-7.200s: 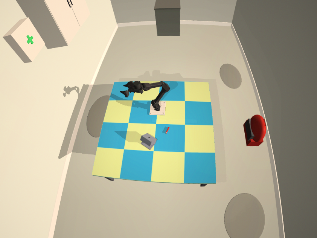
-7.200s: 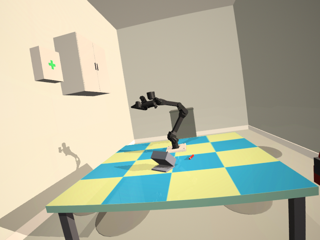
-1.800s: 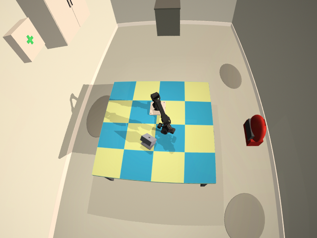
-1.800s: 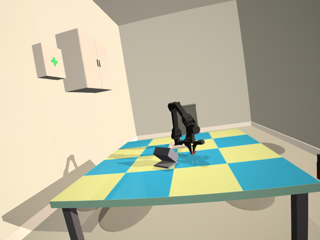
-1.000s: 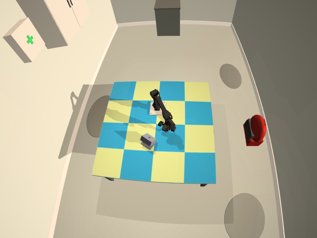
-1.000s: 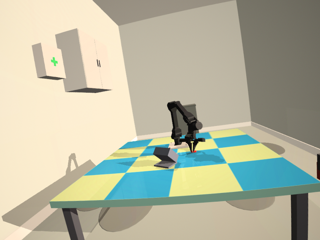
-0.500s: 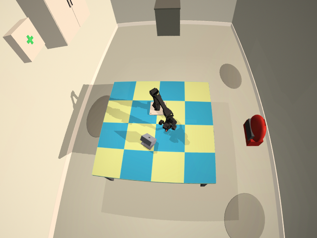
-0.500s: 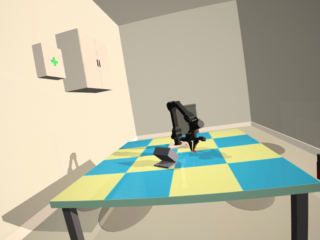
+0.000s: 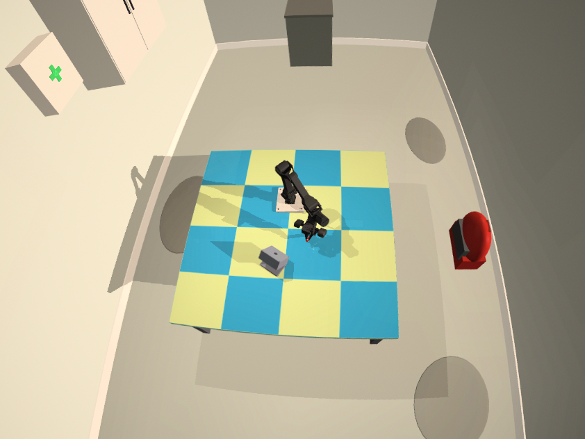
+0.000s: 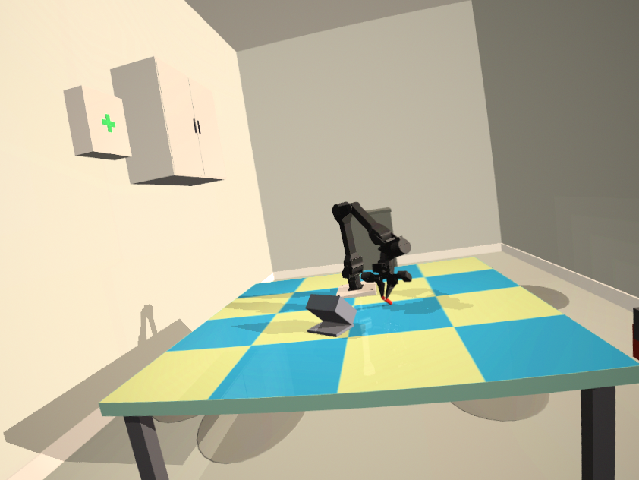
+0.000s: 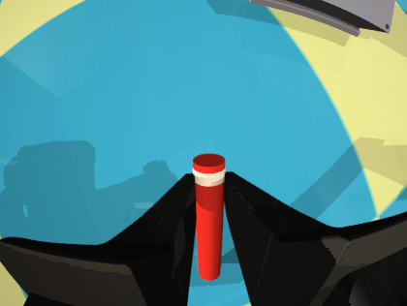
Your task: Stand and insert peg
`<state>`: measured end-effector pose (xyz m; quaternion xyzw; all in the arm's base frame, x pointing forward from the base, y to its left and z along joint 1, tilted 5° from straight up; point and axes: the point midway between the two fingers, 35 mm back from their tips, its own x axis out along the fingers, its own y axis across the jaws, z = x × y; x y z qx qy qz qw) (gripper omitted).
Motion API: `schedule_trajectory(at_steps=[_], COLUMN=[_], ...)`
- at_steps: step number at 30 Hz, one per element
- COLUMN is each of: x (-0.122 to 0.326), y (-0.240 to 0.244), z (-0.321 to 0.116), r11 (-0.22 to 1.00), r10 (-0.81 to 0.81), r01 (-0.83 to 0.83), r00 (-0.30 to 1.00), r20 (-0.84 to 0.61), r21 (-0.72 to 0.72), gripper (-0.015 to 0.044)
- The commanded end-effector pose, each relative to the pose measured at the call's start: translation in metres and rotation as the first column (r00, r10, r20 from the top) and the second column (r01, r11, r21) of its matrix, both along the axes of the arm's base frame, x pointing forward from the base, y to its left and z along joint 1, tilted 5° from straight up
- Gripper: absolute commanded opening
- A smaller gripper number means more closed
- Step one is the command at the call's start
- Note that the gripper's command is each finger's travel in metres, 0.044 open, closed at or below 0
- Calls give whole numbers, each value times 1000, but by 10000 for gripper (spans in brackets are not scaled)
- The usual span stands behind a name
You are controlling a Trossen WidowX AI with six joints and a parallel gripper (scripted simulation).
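The red peg (image 9: 307, 239) (image 10: 388, 301) (image 11: 209, 232) is between the fingertips of my gripper (image 9: 307, 237) (image 10: 385, 297) (image 11: 208, 181), which is shut on it close to the white band. In the wrist view the banded end is at the fingertips and the plain end extends down the picture, back between the fingers. In the exterior view the peg is tilted, low over a blue square; any small gap to the table is too small to tell. The grey sloped panel (image 9: 270, 259) (image 10: 330, 308) (image 11: 373, 10) stands apart from the peg, with its dark hole (image 9: 276, 253) visible in the top view.
The checkered table (image 9: 311, 307) (image 10: 413, 345) carries the arm's pale base plate (image 9: 282, 205) (image 10: 366, 291) behind the gripper. The panel is left of the gripper and nearer the table's front edge in the top and exterior views. Cabinets and a red object (image 9: 474, 236) are off the table.
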<state>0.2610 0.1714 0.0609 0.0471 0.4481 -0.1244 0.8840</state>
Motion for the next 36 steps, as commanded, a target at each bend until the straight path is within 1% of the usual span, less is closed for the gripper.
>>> schedule_trajectory(at_steps=[1,36], x=[-3,-25], y=[0,6], z=[0,6], r11=[1000,996], r10=[-2,20], r01=[2,8], r00=[1000,949], r20=[30,313], r21=[-10,-88], gripper=[49,49])
